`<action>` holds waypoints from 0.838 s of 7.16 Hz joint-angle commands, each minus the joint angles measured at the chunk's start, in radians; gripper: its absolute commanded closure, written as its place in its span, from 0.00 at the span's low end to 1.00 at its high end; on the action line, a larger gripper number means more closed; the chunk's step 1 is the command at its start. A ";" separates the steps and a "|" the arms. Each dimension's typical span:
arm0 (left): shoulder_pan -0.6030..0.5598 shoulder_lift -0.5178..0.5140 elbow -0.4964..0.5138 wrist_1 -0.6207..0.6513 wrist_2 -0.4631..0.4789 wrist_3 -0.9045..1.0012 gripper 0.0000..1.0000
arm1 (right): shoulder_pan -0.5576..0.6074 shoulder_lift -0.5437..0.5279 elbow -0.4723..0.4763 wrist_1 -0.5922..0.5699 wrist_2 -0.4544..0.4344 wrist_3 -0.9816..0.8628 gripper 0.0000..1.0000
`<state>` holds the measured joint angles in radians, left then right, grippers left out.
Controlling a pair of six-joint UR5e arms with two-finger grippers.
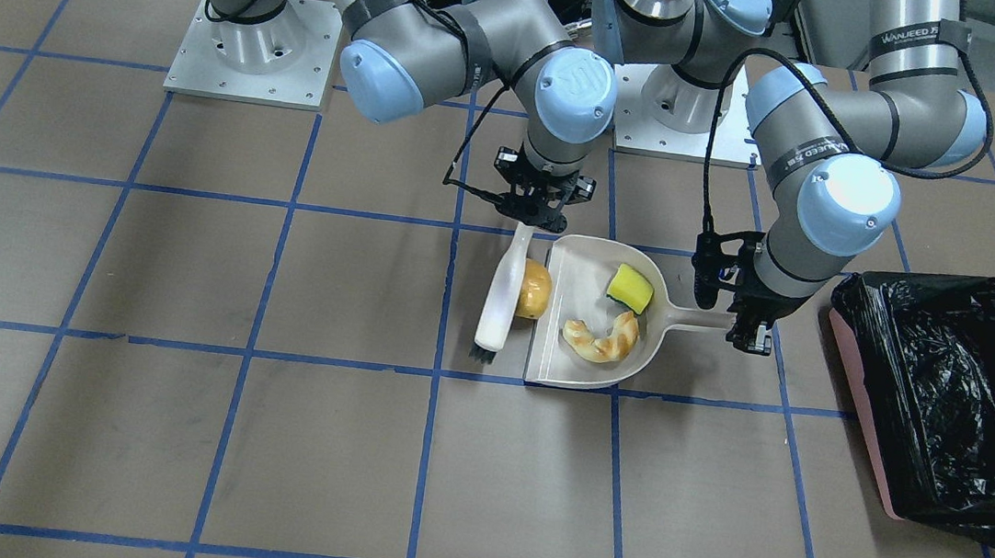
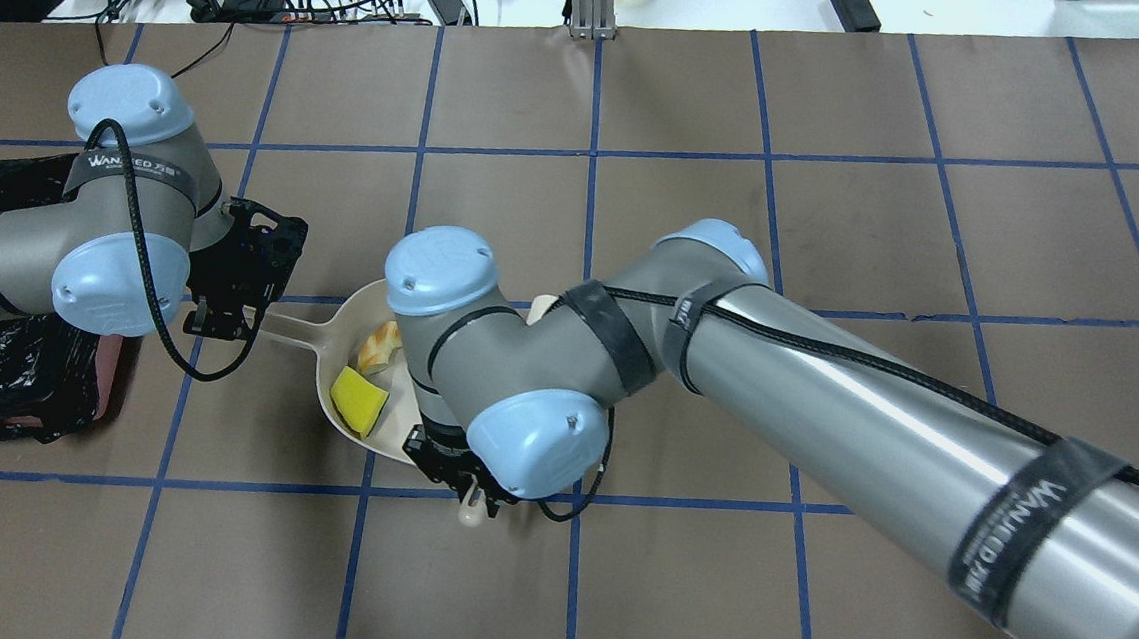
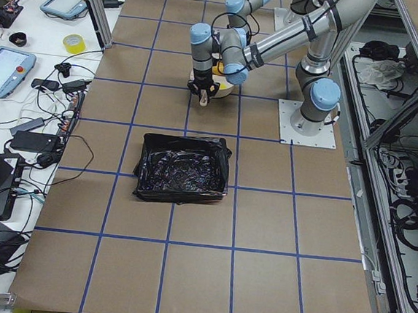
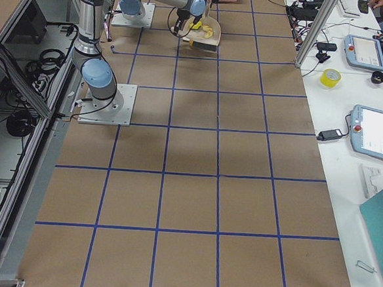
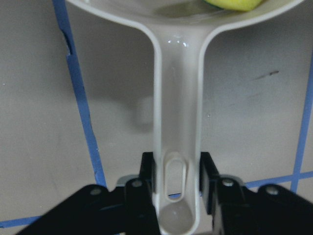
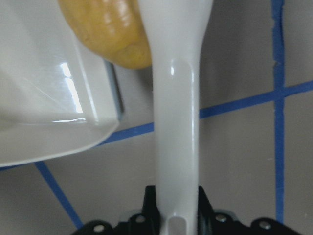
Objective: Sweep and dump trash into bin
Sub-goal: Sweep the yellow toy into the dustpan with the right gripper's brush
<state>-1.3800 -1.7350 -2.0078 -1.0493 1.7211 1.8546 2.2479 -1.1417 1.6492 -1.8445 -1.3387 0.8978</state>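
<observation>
- The brown table (image 1: 183, 283) is marked into squares by blue tape lines.
- The large pink rectangular bin lined with a crinkled glossy black plastic bag (image 1: 957, 392) stands on the table at the robot's left. It is apart from the dustpan, beyond the end of its handle, and none of the trash is in it.
- The beige plastic dustpan (image 1: 581, 274) lies flat on the table, with its handle pointing toward the bin.
- The white-handled brush with black bristles (image 1: 501, 289) lies along the dustpan's open edge, on the side away from the bin.
- The left gripper (image 5: 177, 183) has its fingers closed narrowly on the end of the dustpan handle.
- The right gripper (image 6: 177, 203) has its fingers clamped on the end of the brush handle.
- The tan curved croissant-like piece (image 1: 602, 339) lies inside the dustpan.
- The golden-brown potato-like lump (image 1: 535, 289) sits at the dustpan's open edge, against the brush handle. Whether it rests on the lip cannot be told.
- The yellow wedge (image 1: 631, 288) lies inside the dustpan, near where the handle joins.
</observation>
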 commanded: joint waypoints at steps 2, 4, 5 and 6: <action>0.001 0.000 0.001 0.000 0.000 -0.002 0.99 | 0.016 0.099 -0.166 0.008 0.050 -0.011 1.00; 0.001 -0.001 0.001 0.000 0.000 -0.002 0.99 | 0.016 0.094 -0.160 0.019 0.020 -0.036 1.00; 0.001 0.000 0.001 0.000 0.000 -0.002 0.99 | 0.016 0.091 -0.160 0.049 -0.038 -0.039 1.00; -0.001 -0.001 0.001 0.000 0.000 -0.003 0.99 | 0.015 0.061 -0.161 0.098 -0.077 -0.063 1.00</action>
<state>-1.3795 -1.7356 -2.0065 -1.0492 1.7211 1.8527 2.2640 -1.0575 1.4891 -1.7931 -1.3663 0.8549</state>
